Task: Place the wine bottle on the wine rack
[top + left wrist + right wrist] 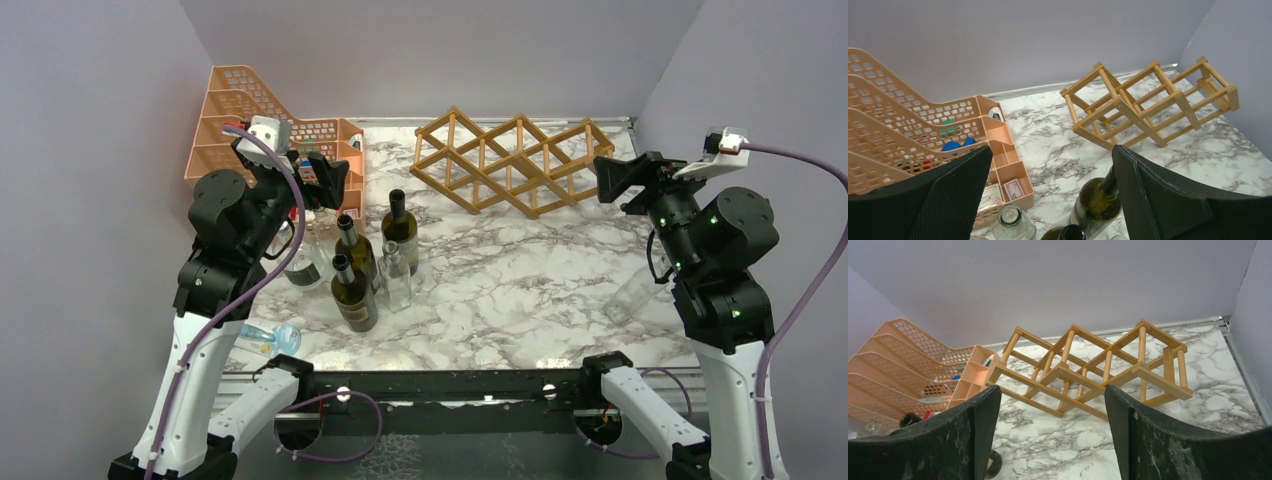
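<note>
The wooden wine rack [497, 183] lies at the back of the marble table, empty; it also shows in the left wrist view [1148, 107] and the right wrist view [1083, 380]. Three dark green wine bottles stand upright left of centre: one [401, 232] nearest the rack, one [356, 255] to its left, one [352, 295] at the front. My left gripper [322, 178] hovers open above and behind them, with a green bottle [1095, 202] below its jaws [1053, 150]. My right gripper [612, 178] is open and empty, raised right of the rack [1052, 390].
An orange mesh file tray [240, 110] stands at the back left. A clear glass bottle [397, 278] stands among the green ones. Another clear bottle [632, 293] lies by the right arm, and a bluish one [268, 338] lies near the left arm's base.
</note>
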You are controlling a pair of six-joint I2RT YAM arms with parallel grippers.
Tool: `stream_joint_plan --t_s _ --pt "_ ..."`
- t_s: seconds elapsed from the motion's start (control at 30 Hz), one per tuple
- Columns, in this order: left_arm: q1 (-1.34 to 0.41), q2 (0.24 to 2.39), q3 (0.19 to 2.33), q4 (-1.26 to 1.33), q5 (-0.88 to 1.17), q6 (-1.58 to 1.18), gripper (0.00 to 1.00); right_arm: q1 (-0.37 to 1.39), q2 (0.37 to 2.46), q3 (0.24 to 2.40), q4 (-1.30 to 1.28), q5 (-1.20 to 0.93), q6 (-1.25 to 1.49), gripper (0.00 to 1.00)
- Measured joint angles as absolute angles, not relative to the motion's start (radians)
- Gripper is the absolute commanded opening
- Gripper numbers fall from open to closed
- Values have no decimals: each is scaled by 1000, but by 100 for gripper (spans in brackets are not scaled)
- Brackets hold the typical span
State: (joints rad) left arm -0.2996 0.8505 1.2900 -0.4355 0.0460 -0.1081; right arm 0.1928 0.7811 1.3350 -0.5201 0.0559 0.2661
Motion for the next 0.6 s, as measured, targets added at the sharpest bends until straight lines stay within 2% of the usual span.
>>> stream_joint_plan --t_s 0.1,0.3,0.6 --pt "-288 844 1265 -410 112 -117 98 167 768 1328 -528 12 286 87" --pt "-290 820 1235 -368 206 -131 99 146 751 1314 -577 15 322 89" --pt "-330 785 1208 -322 274 -134 99 142 767 1275 -690 307 368 90"
